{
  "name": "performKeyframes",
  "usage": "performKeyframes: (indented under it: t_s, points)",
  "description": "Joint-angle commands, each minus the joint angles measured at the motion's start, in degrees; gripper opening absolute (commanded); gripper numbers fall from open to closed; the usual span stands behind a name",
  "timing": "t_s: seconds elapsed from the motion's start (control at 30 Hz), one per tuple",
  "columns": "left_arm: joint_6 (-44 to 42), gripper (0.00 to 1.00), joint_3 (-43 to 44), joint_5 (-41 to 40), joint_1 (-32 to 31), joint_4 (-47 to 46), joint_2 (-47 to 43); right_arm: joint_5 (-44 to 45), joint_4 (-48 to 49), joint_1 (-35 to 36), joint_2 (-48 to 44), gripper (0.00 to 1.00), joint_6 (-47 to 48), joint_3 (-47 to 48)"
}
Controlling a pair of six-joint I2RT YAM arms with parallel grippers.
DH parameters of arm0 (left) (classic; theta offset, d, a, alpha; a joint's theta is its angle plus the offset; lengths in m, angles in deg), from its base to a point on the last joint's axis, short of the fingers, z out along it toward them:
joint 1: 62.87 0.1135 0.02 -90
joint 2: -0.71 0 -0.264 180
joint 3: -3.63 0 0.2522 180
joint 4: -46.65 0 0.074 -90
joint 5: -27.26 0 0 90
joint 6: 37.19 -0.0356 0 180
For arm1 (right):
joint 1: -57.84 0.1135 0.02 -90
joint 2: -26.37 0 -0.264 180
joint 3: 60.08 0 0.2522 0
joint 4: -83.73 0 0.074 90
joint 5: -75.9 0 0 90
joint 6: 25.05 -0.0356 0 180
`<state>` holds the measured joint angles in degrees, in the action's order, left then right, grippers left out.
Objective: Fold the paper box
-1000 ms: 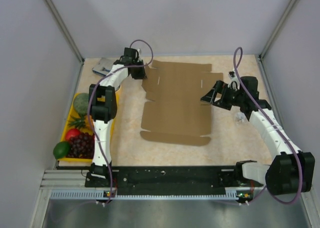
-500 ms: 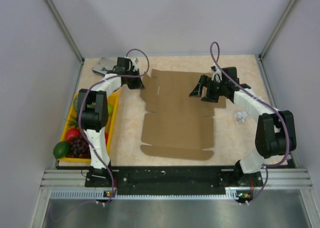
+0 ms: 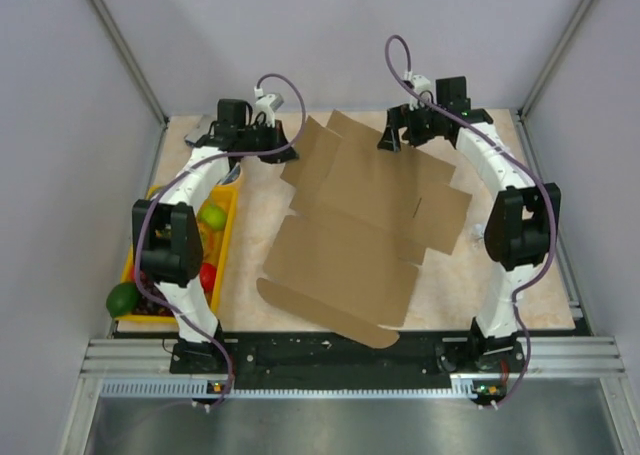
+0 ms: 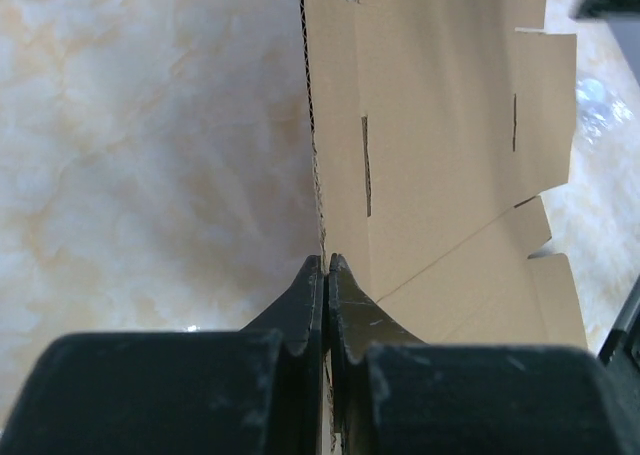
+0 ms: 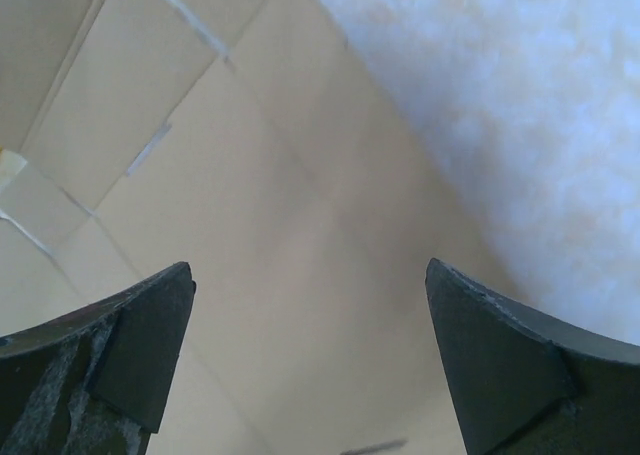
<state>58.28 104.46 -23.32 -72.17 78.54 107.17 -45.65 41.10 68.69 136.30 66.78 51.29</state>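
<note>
Marbled table (image 3: 255,245) | paper box (image 3: 360,225) unfolded, skewed | left fingers (image 4: 305,310) pinching its edge | right fingers (image 5: 135,340) wide above it

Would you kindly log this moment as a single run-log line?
left gripper: shut on cardboard sheet edge | right gripper: open, over sheet | sheet: not yet folded

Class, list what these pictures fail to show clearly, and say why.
- Top view: tray partly behind left arm.
- Top view: clear scrap beside box, too small to identify.
- Left wrist: box edge vanishes into shut left tool.
- Right wrist: box blurred, cropped by the frame.
</note>
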Motion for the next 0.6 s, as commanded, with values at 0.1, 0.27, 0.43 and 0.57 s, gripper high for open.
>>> performKeyframes:
  t_s: [0.1, 0.27, 0.43, 0.57]
  points:
    - [-11.7, 0.00, -1.4, 10.6, 0.1, -1.7, -8.6, -9.7, -10.0, -0.1, 6.7, 0.99, 20.4, 15.9]
    - [-13.1, 0.00, -1.4, 12.0, 0.1, -2.6, -9.0, -21.7, -11.7, -4.6, 10.7, 0.98, 18.7, 20.8]
    - [-13.0, 0.00, -1.1, 13.0, 0.1, -4.2, -8.5, -36.0, -13.9, -6.3, 12.6, 0.91, 19.7, 21.0]
    - [-13.5, 0.00, -1.1, 12.1, 0.1, -4.8, -8.8, -40.0, -15.2, -6.3, 14.1, 0.63, 19.7, 20.7]
